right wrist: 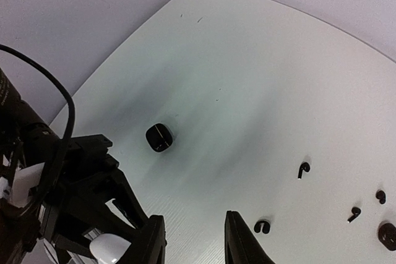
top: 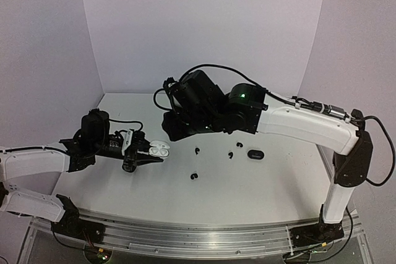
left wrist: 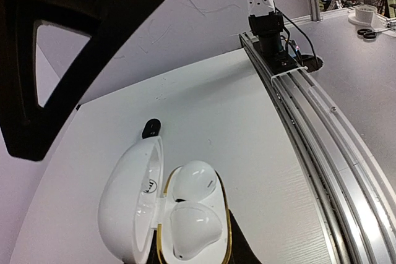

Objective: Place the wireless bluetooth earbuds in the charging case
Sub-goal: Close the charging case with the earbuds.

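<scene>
My left gripper (top: 147,155) is shut on an open white charging case (left wrist: 185,214), holding it well above the table at the left. Two white earbuds (left wrist: 193,183) sit side by side in its wells, and the lid (left wrist: 127,202) is swung back. My right gripper (right wrist: 193,242) hovers close above and behind the case, open with nothing between its fingers. The white case (right wrist: 108,248) shows at the lower left of the right wrist view. Several black earbuds (top: 197,150) lie loose on the table right of the case, one (right wrist: 262,227) just beside my right finger.
A closed black case (top: 255,154) lies right of the loose earbuds. Another black case (right wrist: 159,137) sits on the table beyond my right fingers. White walls stand behind and to the left. A metal rail (top: 198,239) runs along the near edge.
</scene>
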`<state>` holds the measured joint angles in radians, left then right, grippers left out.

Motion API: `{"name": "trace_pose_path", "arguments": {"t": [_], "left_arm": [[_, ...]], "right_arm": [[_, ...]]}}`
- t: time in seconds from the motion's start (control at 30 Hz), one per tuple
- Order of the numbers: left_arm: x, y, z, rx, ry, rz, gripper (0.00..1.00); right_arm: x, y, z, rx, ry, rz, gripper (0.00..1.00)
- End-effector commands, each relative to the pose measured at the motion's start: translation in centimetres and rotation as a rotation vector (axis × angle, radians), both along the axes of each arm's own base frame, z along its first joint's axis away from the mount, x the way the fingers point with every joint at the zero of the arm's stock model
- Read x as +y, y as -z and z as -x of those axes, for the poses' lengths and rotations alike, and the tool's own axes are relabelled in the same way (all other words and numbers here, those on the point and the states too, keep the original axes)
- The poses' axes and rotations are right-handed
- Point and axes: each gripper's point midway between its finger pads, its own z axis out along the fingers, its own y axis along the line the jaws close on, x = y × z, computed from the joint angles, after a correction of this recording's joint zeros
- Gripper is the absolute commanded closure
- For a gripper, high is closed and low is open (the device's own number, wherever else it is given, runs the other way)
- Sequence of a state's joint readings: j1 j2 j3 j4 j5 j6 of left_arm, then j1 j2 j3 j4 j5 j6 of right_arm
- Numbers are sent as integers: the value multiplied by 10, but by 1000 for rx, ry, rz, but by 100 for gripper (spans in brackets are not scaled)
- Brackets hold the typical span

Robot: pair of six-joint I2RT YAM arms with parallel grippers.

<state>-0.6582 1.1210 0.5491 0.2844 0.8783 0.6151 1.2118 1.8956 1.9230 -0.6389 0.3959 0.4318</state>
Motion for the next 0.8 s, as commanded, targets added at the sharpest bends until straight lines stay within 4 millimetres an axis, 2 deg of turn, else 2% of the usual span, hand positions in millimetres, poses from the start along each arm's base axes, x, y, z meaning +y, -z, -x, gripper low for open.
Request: {"name": "trace_pose_path", "arguments": {"t": [0.0,0.2,0.43,0.53,0.63,0.77], "left_arm": [[-3,-20,-6,-186,2,17,100],[-3,-20,-13,-225,-27,7,100],[-3,-21,-28,-152,-112,4,100],[-4,-25,-29,-78,-121,21,100],[-6,-30,-21,87,-96,43,100],[-7,-40,-7,323,-45,78,100]], "right_arm": [[16,12,-4,54,-4,-27,68],[23,34,6,117,-57,14,69],[24,32,20,156,-119,2,70],[11,21,13,125,-63,-7,68],[-3,-4,1,76,-3,-42,65],[-34,-45,-12,3,63,-102,62]]}}
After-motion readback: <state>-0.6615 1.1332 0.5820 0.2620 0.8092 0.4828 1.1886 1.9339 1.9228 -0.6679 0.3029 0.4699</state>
